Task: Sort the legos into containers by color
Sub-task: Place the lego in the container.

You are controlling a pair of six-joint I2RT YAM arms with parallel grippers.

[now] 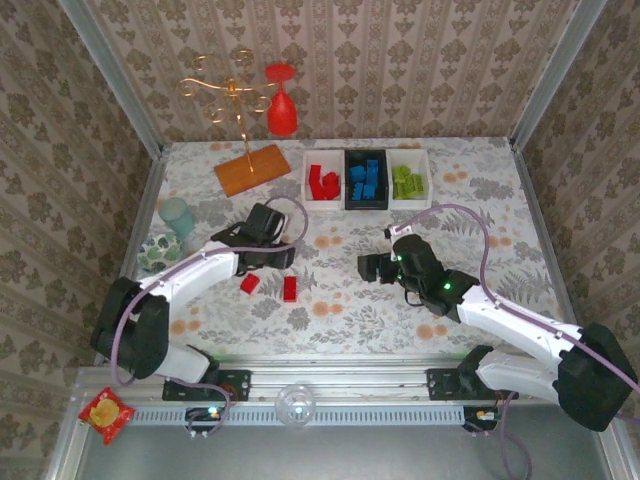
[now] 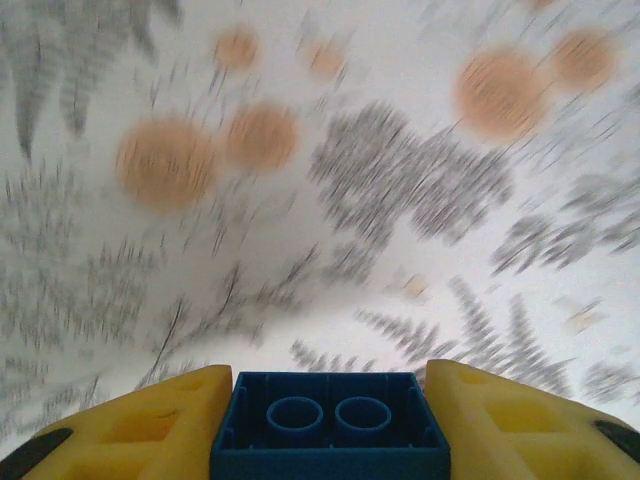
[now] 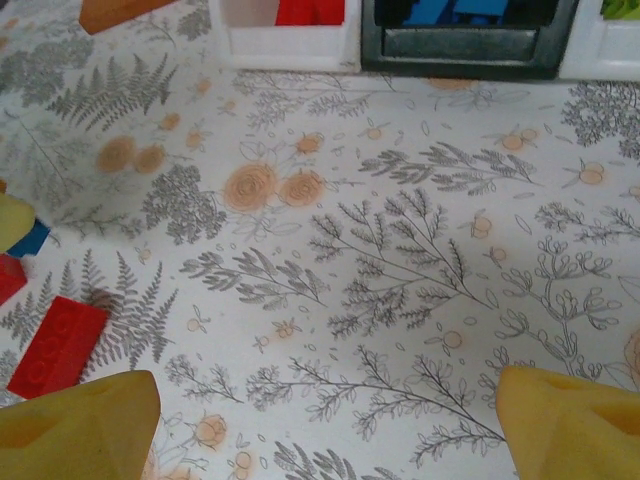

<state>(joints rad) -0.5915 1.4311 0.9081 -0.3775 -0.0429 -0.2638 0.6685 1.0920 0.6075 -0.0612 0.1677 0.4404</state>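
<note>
My left gripper [image 1: 283, 257] is shut on a blue lego [image 2: 330, 425], its hollow underside facing the camera between the yellow fingers [image 2: 130, 430]. Two red legos [image 1: 250, 283] [image 1: 290, 288] lie on the cloth just below it. My right gripper [image 1: 368, 268] stands open over bare cloth at mid-table, its yellow fingertips [image 3: 80, 425] far apart. At the back stand three trays: a white one [image 1: 308, 182] with red legos, a black one [image 1: 366, 203] with blue legos, a white one [image 1: 428, 180] with green legos. The right wrist view catches a red lego [image 3: 58, 345] at left.
An orange wooden board [image 1: 252, 168], a gold stand [image 1: 232, 95] and a red wine glass [image 1: 282, 105] stand at the back left. A pale green cup [image 1: 178, 215] and a patterned bowl [image 1: 158, 252] sit near the left wall.
</note>
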